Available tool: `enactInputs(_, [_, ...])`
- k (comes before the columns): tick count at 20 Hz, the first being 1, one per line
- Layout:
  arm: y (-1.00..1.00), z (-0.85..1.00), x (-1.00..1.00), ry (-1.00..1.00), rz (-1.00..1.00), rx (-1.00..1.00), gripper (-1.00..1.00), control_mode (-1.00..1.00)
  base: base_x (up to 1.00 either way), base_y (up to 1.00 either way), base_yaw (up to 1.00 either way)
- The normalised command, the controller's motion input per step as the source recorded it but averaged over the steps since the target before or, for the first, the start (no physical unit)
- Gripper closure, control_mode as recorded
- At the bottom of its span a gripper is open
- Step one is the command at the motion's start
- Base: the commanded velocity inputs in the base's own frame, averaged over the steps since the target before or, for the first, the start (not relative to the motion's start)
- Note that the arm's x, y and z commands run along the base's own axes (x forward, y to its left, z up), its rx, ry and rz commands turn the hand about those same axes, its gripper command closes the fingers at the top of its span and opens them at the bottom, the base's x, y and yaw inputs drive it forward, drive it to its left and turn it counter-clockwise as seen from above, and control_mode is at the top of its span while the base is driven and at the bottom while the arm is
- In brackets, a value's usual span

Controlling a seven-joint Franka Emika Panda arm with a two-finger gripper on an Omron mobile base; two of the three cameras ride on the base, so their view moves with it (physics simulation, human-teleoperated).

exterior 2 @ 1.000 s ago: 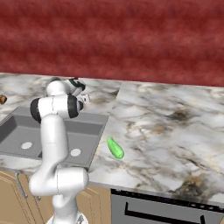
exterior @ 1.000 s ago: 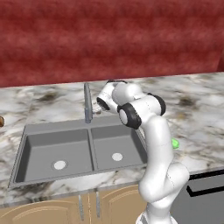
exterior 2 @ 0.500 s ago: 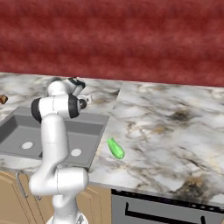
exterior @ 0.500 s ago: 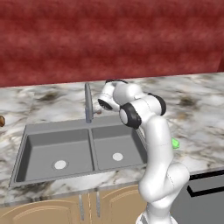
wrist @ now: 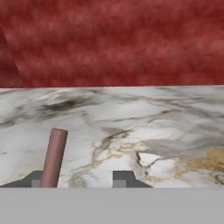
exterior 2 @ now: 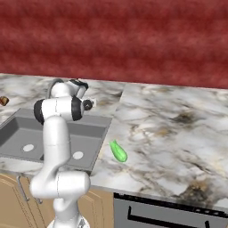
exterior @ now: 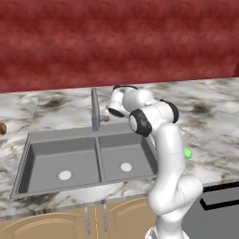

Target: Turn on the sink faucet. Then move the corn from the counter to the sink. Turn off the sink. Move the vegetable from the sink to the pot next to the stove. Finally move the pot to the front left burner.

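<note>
Faucet lever (wrist: 54,157) pokes up reddish by the left fingertip (wrist: 36,179) of the gripper (wrist: 81,180), whose two tips stand apart with nothing pinched. The sink faucet (exterior: 94,110) rises behind the grey sink (exterior: 44,158). Corn (exterior 2: 118,151) lies on the counter (exterior 2: 178,133), right of the sink.

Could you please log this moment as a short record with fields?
faucet: upright behind the sink, reddish lever sticking out
gripper: at the lever, fingers part open, lever by one fingertip
water: none seen running
corn: on the counter right of the sink
basins: both hold nothing, white drains showing
dishwasher: front edge at lower right
</note>
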Motion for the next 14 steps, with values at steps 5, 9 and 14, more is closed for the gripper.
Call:
enactInputs(5, [-0.97, -0.59, -0.04, 0.09, -0.03, 0.10, 1.00, -1.00, 0.00, 0.00, 0.00])
enactInputs(9, [-1.00, -0.65, -0.06, 0.09, -0.05, 0.11, 1.00, -1.00, 0.00, 0.00, 0.00])
enactInputs(14, [-1.00, -0.66, -0.06, 0.09, -0.04, 0.12, 1.00, -1.00, 0.00, 0.00, 0.00])
